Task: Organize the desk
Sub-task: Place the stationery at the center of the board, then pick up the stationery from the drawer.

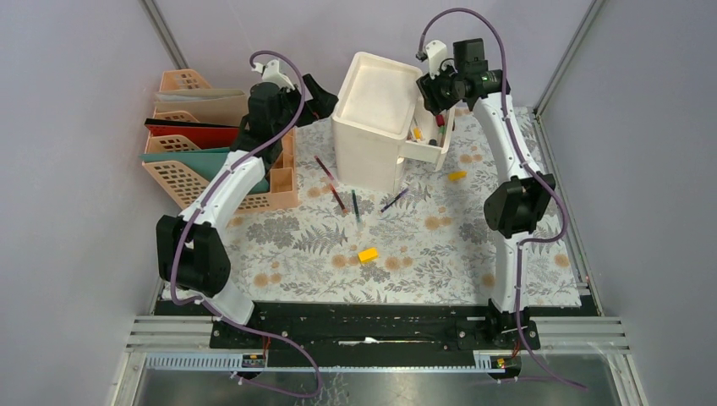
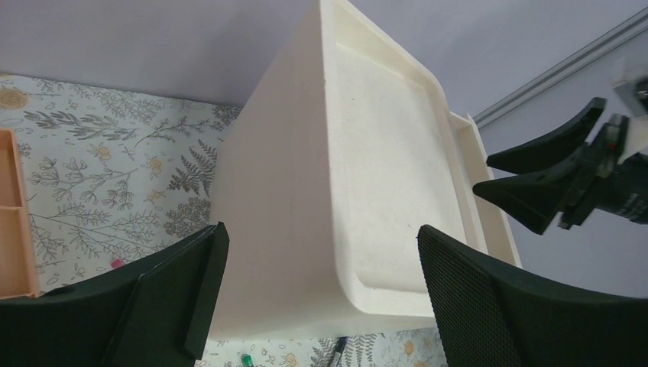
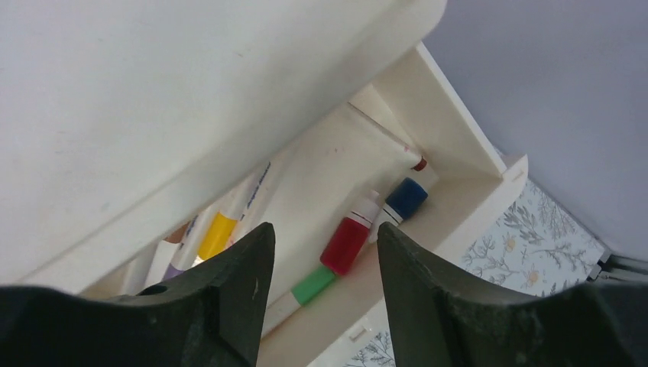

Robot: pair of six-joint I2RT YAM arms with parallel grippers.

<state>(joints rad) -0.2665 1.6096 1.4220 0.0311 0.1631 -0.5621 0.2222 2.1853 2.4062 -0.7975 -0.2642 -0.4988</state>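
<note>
Drawer (image 1: pixel 423 150), upper centre, apparently out to take markers (image 3: pixel 348 243); right jaws parted, empty, above; left jaws wide, empty, facing box (image 2: pixel 344 191).

Pale lilac-grey walls (image 1: pixel 76 211) enclose scene; aluminium corner posts (image 1: pixel 565 63); even light.

Left arm (image 1: pixel 227 183) and right arm (image 1: pixel 506 135) outstretched; left jaws wide apart, right jaws narrower, empty.

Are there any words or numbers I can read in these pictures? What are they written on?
No words, numbers or signs can be read anywhere.
Tiny dark print on the marker with the yellow band, lying in the open drawer: too blurred to read.
</note>
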